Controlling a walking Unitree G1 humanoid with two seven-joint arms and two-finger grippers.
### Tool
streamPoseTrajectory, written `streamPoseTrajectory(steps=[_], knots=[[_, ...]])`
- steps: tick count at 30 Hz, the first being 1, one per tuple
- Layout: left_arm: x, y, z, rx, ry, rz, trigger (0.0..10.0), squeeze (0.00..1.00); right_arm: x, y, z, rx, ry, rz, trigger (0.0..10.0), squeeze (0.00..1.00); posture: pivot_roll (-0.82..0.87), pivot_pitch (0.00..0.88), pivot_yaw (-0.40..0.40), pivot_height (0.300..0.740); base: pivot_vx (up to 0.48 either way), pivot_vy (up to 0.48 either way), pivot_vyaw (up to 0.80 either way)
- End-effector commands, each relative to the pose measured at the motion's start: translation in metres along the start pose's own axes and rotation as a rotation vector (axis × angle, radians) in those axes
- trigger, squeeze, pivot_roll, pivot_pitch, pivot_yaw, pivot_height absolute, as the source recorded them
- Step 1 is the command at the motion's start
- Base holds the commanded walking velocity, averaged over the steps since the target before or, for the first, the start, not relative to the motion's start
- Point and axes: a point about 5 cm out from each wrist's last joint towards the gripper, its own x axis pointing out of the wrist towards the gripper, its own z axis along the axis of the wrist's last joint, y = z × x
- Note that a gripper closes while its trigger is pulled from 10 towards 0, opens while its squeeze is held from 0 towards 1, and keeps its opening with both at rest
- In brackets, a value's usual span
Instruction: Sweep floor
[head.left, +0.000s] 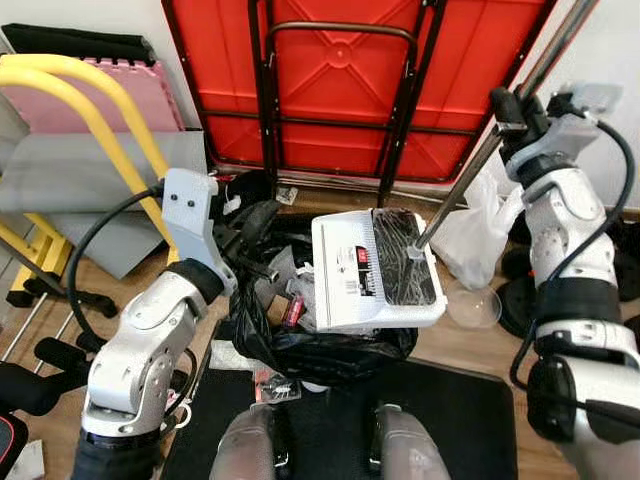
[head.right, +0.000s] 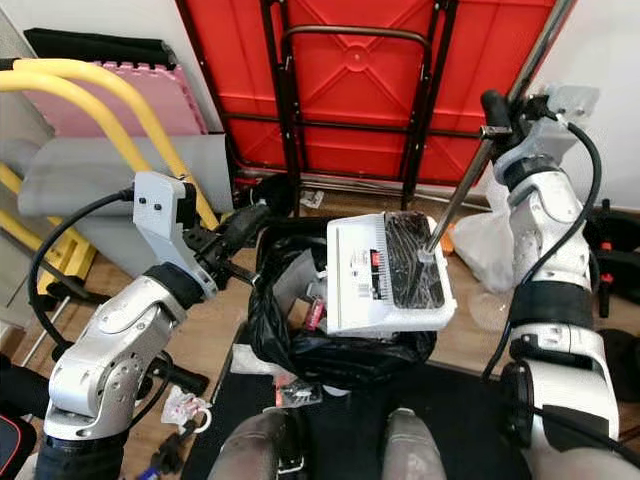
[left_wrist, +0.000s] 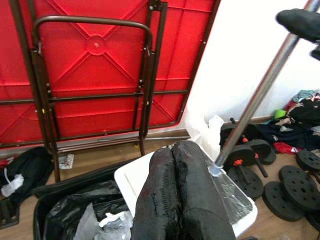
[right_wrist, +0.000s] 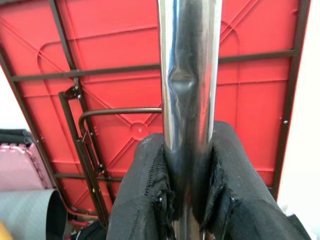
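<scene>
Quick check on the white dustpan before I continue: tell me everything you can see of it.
The dustpan is white plastic with a ribbed comb edge, a barcode label and a dark, glossy inner face. It lies tilted over the open black trash bag, mouth toward the bag. A shiny metal pole joins it at a socket and rises to the right gripper, whose jaws clamp the pole. The left gripper sits shut beside it.

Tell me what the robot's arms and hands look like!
Both arms are shiny silver, made of rounded chunky pieces joined together. A thick black cable loops along the left arm, and another runs down the right arm. Each wrist has a boxy grey block. The left gripper and right gripper each have two long fingers in rough black fabric.
</scene>
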Motion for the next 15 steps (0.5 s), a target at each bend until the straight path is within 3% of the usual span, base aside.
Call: streamPoseTrajectory(steps=[1, 2, 4, 6, 15], knots=[[-0.003, -0.007, 0.000, -0.008, 0.027, -0.054, 10.0, 0.00, 0.013, 0.007, 0.023, -0.051, -0.100, 0.036, 10.0, 0.00, 0.08, 0.229, -0.027, 0.740, 0.000, 0.000, 0.00], [-0.003, -0.007, 0.002, -0.011, 0.034, -0.056, 10.0, 0.00, 0.020, 0.014, 0.025, -0.129, -0.092, 0.059, 10.0, 0.00, 0.07, 0.234, -0.023, 0.740, 0.000, 0.000, 0.00], [-0.003, -0.007, 0.002, -0.011, 0.034, -0.056, 10.0, 0.00, 0.020, 0.014, 0.025, -0.129, -0.092, 0.059, 10.0, 0.00, 0.07, 0.234, -0.023, 0.740, 0.000, 0.000, 0.00], [-0.003, -0.008, 0.003, -0.013, 0.041, -0.061, 10.0, 0.00, 0.027, 0.025, 0.028, -0.221, -0.089, 0.095, 10.0, 0.00, 0.07, 0.237, -0.022, 0.740, 0.000, 0.000, 0.00], [-0.004, -0.012, 0.004, -0.012, 0.056, -0.075, 10.0, 0.00, 0.049, 0.063, 0.041, -0.404, -0.098, 0.180, 10.0, 0.00, 0.07, 0.240, -0.022, 0.740, 0.000, 0.000, 0.00]])
